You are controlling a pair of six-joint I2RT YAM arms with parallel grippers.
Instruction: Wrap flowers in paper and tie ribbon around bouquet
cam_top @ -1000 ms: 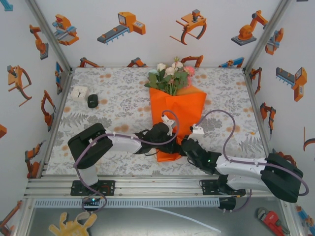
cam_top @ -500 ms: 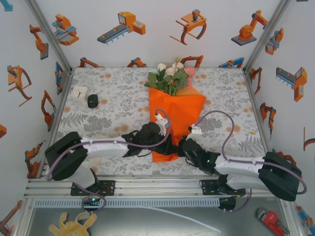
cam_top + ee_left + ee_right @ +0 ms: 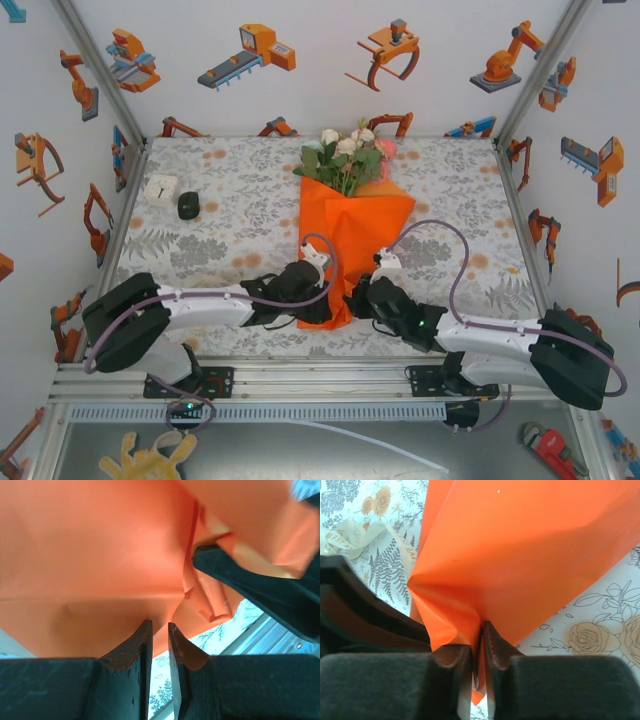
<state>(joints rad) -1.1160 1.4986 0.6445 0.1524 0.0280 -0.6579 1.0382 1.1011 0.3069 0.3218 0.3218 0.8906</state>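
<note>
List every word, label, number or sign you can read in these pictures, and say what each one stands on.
None can be read in full.
Faint lettering on the ribbon: too blurred to read.
Dark marks on the white box: too small to read.
The wall stickers: pictures of machines, no words visible.

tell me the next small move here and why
Probably close the left tool on the paper edge at its tips. Its jaws stand slightly apart, while the right tool pinches the paper's narrow end and the ribbon lies loose beside it.
</note>
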